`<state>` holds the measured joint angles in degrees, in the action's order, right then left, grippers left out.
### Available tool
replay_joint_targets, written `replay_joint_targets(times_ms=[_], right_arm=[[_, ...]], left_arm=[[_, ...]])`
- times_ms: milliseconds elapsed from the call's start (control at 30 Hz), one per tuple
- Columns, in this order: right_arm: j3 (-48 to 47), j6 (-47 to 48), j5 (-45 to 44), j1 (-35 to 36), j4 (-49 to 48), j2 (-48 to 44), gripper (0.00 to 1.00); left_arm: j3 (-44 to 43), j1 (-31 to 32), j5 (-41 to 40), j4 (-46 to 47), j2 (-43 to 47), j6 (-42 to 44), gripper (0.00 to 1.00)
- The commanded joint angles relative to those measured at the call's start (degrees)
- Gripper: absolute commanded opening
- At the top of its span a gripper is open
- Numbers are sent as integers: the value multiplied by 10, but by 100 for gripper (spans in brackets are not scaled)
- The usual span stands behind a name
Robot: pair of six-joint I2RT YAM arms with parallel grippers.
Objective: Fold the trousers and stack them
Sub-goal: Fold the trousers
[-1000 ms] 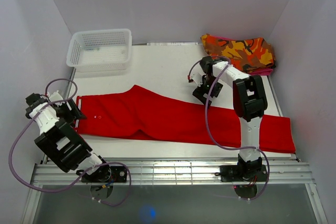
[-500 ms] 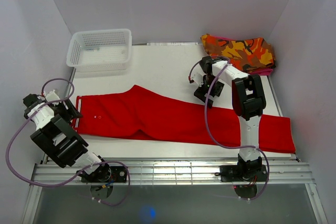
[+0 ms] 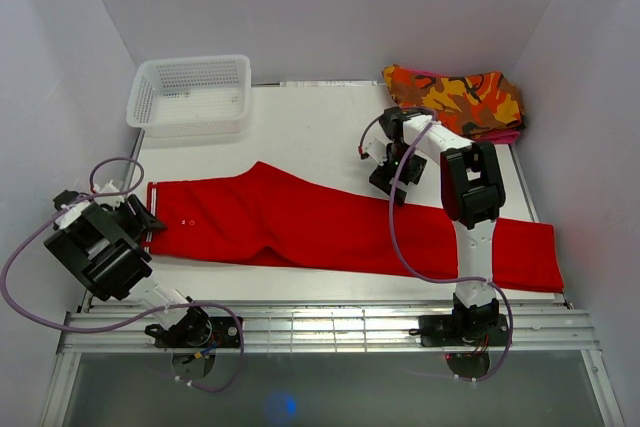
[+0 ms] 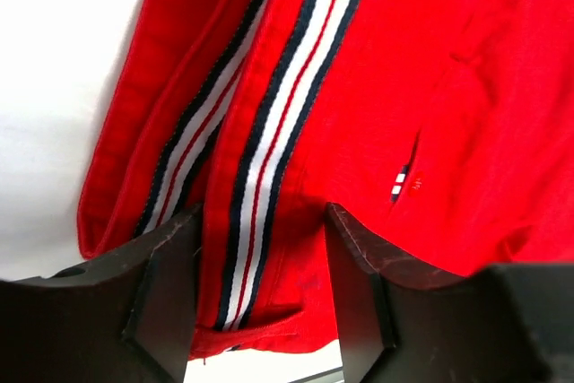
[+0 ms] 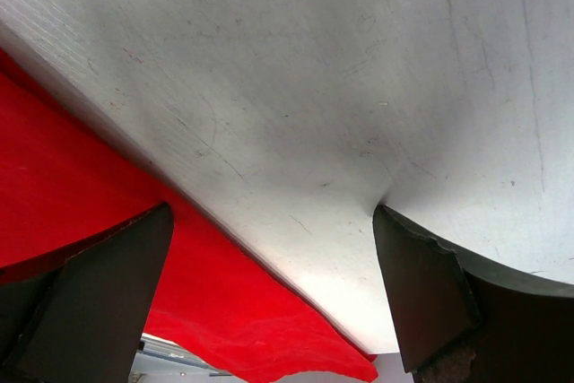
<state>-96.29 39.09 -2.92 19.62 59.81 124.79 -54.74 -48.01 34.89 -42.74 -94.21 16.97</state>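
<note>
The red trousers (image 3: 330, 227) lie flat across the table, waistband at the left, leg ends at the right front. My left gripper (image 3: 143, 219) is down at the waistband's near corner. In the left wrist view its fingers (image 4: 260, 266) stand apart on either side of the red cloth (image 4: 430, 87) and its striped inner band, with fabric filling the gap. My right gripper (image 3: 386, 176) hovers by the trousers' far edge near the middle. In the right wrist view it is wide open (image 5: 269, 266) over bare table, with the red edge (image 5: 90, 195) under its left finger.
A white mesh basket (image 3: 190, 94) stands at the back left. An orange camouflage garment (image 3: 455, 99) lies folded at the back right. White walls close in on both sides, and a metal rail (image 3: 330, 327) runs along the near edge.
My left arm has swung its elbow out to the left while the gripper stays at the waistband corner, and its jaws have narrowed. The right arm and the trousers have not moved.
</note>
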Motion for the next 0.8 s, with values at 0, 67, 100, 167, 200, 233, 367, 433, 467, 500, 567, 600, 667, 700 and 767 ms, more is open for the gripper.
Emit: replay_joint_targets(times_ms=[0, 67, 100, 167, 200, 233, 367, 433, 467, 500, 567, 600, 667, 700, 767], right_arm=[[9, 16, -16, -12, -17, 49, 98], [11, 18, -17, -12, -18, 49, 99], [12, 18, -19, -12, -19, 50, 99], [13, 19, -21, -12, -22, 52, 99], [14, 20, -25, -12, -23, 52, 99], [15, 20, -30, -12, -25, 53, 100], [27, 28, -52, -12, -39, 52, 100], [38, 34, -61, -12, -47, 48, 100], [42, 35, -65, -12, -51, 48, 100], [49, 37, -72, -12, -56, 46, 100], [55, 39, -75, -12, -59, 44, 100], [62, 40, -79, -12, -64, 42, 100], [67, 42, -80, -12, -66, 40, 100], [69, 43, -82, -12, -67, 38, 100], [74, 43, -82, -12, -71, 36, 100]], left_arm=[[9, 0, 93, 4, 6, 3, 61], [9, 1, 107, 6, 0, 2, 59], [6, 1, 119, 8, -4, -1, 55], [3, 1, 125, 14, -11, -11, 48], [1, 2, 127, 20, -15, -12, 37], [-7, 2, 127, 20, -15, -14, 33], [-33, 3, 106, 42, -4, -18, 12], [-47, 4, 84, 44, -2, -13, 0], [-62, 3, 77, 43, -2, -11, 0], [-70, 3, 70, 42, -2, -3, 0], [-87, 3, 52, 41, 2, 8, 0], [-92, 3, 47, 40, 3, 18, 0], [-101, 3, 37, 41, 15, 47, 0], [-101, 3, 33, 43, 18, 60, 0], [-94, 3, 21, 60, 25, 84, 0]])
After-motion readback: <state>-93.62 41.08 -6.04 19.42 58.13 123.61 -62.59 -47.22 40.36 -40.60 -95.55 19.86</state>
